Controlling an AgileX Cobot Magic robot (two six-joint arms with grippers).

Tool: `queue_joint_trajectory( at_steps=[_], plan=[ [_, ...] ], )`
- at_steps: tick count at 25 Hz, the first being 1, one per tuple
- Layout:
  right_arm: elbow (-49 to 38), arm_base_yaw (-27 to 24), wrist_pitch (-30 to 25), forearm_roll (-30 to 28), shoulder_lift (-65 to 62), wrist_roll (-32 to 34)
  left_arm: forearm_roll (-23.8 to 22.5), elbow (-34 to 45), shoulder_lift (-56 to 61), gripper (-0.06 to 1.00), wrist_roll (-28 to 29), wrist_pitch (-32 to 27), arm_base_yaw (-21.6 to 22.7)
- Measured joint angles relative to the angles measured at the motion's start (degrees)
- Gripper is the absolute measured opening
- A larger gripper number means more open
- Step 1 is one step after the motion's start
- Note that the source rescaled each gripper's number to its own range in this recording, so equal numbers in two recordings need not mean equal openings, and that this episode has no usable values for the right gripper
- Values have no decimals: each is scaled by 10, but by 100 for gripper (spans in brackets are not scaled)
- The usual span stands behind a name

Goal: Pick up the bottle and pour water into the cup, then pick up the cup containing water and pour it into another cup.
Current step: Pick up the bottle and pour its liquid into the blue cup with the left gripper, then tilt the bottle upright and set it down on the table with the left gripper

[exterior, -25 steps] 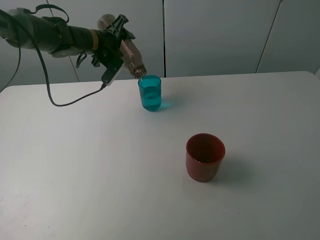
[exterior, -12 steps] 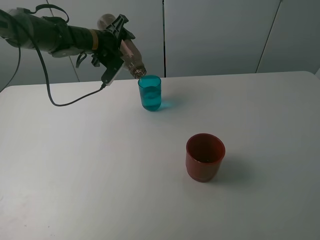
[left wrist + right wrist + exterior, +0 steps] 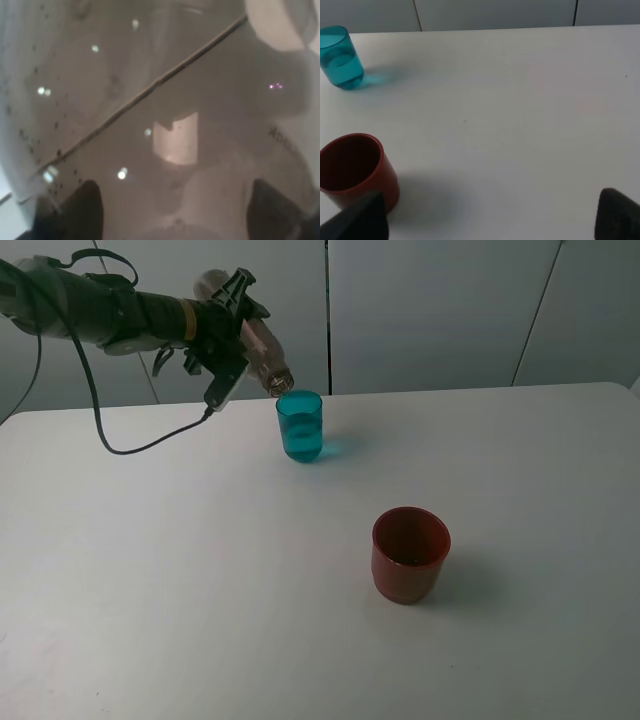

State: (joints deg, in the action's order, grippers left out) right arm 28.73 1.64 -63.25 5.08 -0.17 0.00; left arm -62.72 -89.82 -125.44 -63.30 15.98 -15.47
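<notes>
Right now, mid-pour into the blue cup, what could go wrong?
The mouth of the bottle hangs at the rim of the teal cup, not its middle, so water could hit the table. A swing by the left gripper might knock the cup over. Overfilled, it may slop on the way to the red cup.

tilted bottle (image 3: 265,352) above cup (image 3: 300,427) (mouth at rim), another cup (image 3: 411,554) nearer, to its right
</notes>
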Motion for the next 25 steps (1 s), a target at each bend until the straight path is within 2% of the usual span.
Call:
queue_joint_trajectory(
  at_steps=[3, 8, 13, 16, 18, 21, 25],
  plan=[
    [0, 0, 0, 0, 0, 0, 0, 0, 0, 0, 74, 16, 0],
    [0, 0, 0, 0, 0, 0, 0, 0, 1, 0, 267, 42, 0],
    [0, 0, 0, 0, 0, 0, -1, 0, 23, 0, 588, 60, 10],
    [0, 0, 0, 0, 0, 0, -1, 21, 34, 0, 754, 141, 38],
    [0, 0, 0, 0, 0, 0, -1, 45, 35, 0, 839, 201, 58],
    [0, 0, 0, 0, 0, 0, -1, 92, 35, 0, 883, 245, 80],
    [0, 0, 0, 0, 0, 0, -2, 148, 33, 0, 892, 283, 98]
  ],
)
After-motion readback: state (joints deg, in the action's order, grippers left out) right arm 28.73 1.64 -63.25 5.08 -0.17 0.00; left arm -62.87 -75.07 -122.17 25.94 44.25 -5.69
